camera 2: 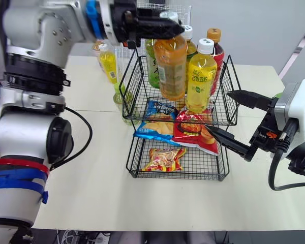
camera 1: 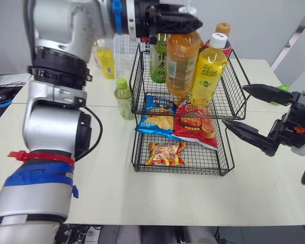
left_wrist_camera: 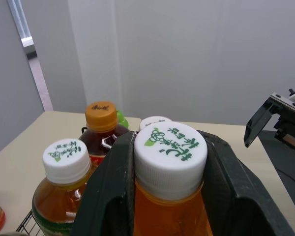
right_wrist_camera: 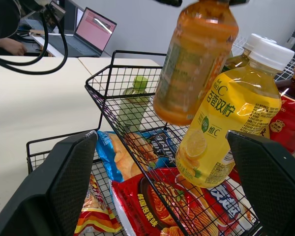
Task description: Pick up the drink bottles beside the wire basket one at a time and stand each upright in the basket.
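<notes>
My left gripper [camera 1: 175,21] is shut on the neck of an orange tea bottle [camera 1: 181,61], white cap [left_wrist_camera: 170,157] up, hanging upright over the top tier of the black wire basket [camera 1: 234,76]. In that tier stand a yellow lemon bottle [camera 1: 208,76], a green tea bottle [camera 1: 158,60], a dark bottle with an orange cap [left_wrist_camera: 101,117] and another white-capped tea bottle [left_wrist_camera: 64,162]. Left of the basket on the table stand a small green bottle [camera 1: 124,98] and a yellow bottle [camera 1: 106,62]. My right gripper [camera 1: 246,109] is open to the right of the basket, holding nothing.
Snack bags lie in the basket: a blue one [camera 1: 157,118] and a red one [camera 1: 197,127] at the bottom, a small one [camera 1: 165,153] in front of them. A white wire rack [camera 1: 123,53] stands behind the basket. An open laptop [right_wrist_camera: 92,30] sits on a far desk.
</notes>
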Robot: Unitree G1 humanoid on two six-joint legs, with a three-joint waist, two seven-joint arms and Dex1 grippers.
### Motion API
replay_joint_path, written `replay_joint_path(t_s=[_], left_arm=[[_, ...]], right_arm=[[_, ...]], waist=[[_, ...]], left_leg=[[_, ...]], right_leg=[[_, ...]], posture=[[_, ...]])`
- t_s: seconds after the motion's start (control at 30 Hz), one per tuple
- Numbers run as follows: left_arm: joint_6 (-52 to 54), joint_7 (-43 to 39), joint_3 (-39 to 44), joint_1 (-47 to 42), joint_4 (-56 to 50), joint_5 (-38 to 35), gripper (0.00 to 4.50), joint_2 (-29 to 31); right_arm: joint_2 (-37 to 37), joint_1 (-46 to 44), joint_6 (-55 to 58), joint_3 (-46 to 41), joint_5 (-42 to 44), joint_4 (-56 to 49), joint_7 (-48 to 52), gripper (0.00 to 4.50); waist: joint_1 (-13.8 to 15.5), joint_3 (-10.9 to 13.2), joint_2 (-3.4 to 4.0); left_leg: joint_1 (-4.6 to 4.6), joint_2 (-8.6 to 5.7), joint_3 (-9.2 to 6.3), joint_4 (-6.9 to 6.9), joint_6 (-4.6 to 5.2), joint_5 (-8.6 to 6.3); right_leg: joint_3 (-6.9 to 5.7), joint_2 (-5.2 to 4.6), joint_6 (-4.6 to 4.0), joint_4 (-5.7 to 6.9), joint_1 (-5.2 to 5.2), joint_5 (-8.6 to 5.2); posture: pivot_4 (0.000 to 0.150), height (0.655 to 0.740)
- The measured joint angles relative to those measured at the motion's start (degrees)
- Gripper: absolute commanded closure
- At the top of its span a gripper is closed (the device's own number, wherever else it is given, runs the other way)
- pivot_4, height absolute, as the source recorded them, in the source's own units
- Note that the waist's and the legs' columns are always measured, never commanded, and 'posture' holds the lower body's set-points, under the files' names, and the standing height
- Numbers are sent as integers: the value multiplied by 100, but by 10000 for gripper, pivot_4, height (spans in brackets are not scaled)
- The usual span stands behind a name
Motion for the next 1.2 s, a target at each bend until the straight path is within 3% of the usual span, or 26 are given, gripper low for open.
replay_joint_path(t_s=[0.4, 0.8, 1.13, 1.2], left_arm=[[-664, -16, 38, 260, 308, 353, 31310, -556], [-1140, -155, 154, 251, 668, 606, 31310, -657], [-1167, -542, 250, 247, 688, 642, 1326, -577], [-1144, -591, 259, 247, 665, 634, 555, -524]], right_arm=[[-20, -102, 6, 22, -27, 65, -140, 0], [-27, -112, 6, 82, -177, 70, -155, 0], [-28, -135, 6, 132, -290, 170, -66, 0], [-28, -173, 5, 196, -330, 181, -52, 0]], waist=[[47, 0, 0], [46, -1, 1], [45, -1, 1], [41, -1, 1]], left_leg=[[-2, -2, -2, 5, 0, 0], [2, -2, -3, 8, 0, 0], [2, -2, -3, 8, 0, 0], [2, -2, -3, 8, 0, 0]], right_leg=[[-2, -1, 0, 0, 3, 0], [-2, 0, 1, 1, 7, 0], [-3, 0, 0, 1, 7, 1], [-2, 0, 0, 1, 7, 1]], posture=[[1500, 7360], [1500, 7360], [1500, 7360], [1500, 7360]])
